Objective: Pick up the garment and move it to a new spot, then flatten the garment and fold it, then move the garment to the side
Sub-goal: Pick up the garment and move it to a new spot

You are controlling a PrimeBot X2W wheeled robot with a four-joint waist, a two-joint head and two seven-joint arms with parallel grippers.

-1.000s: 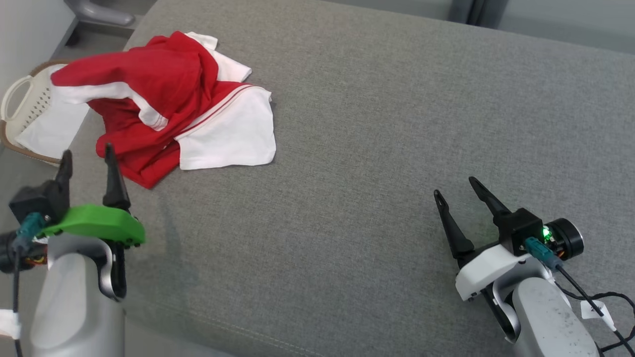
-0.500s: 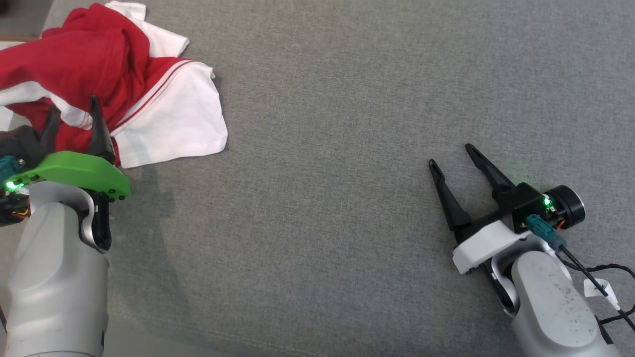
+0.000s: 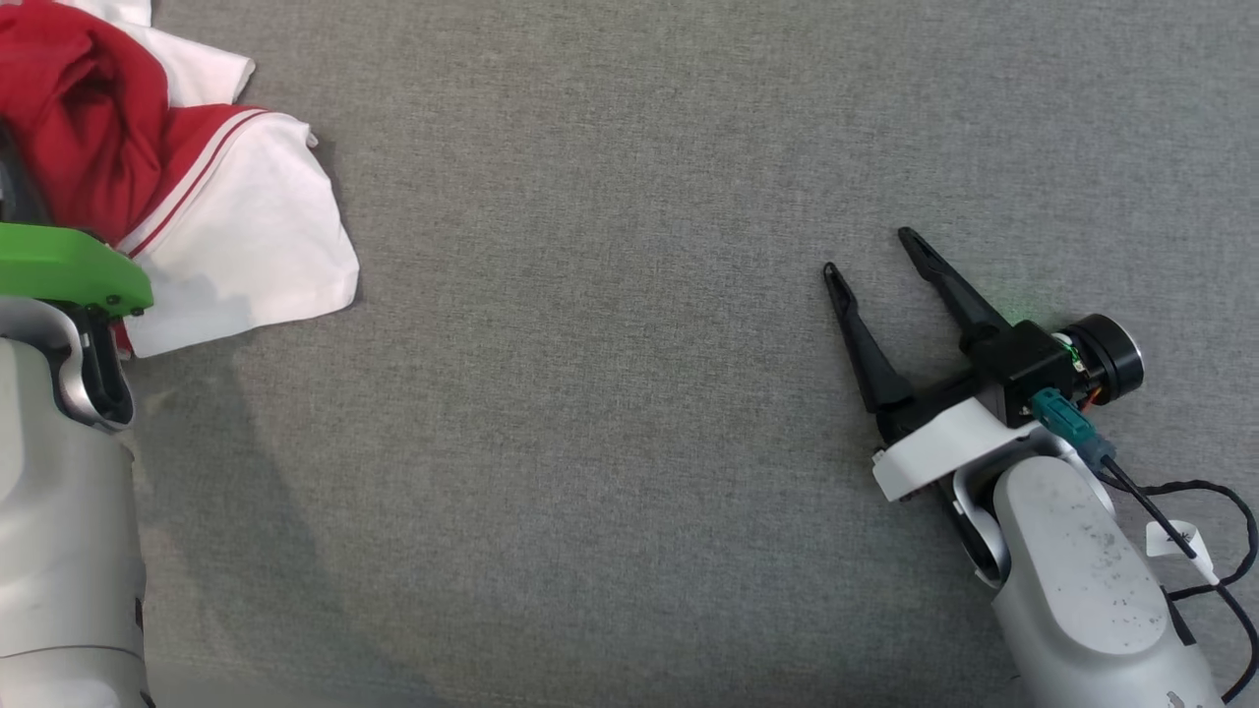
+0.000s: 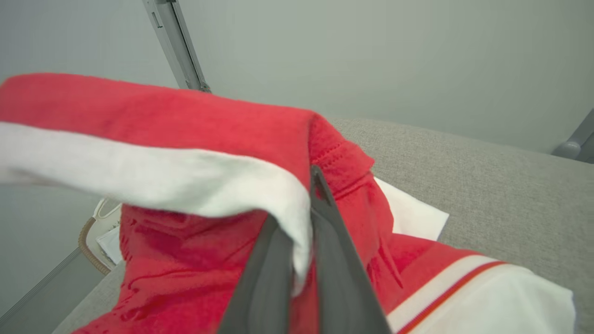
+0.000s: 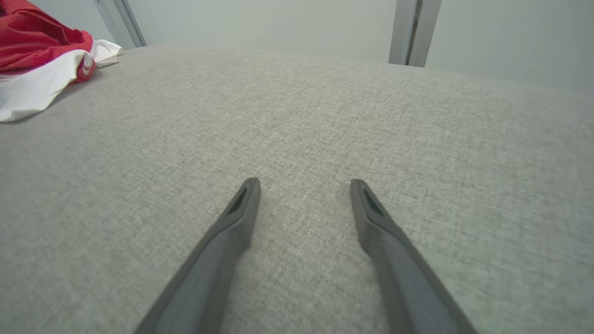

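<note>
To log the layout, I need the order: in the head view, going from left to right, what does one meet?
garment → bare grey cushion → right gripper. The left arm overlaps the garment, so it is left out.

Left hand (image 4: 299, 206) clamped; right hand (image 3: 868, 251) splayed.

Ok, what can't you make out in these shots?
Head view: garment cut off by the top and left edges; full shape unknown.
Left wrist view: the left gripper is shut on the garment, whose white band covers one jaw tip.
Left wrist view: basket mostly hidden behind the garment.
Right wrist view: garment cut by the left edge.
</note>
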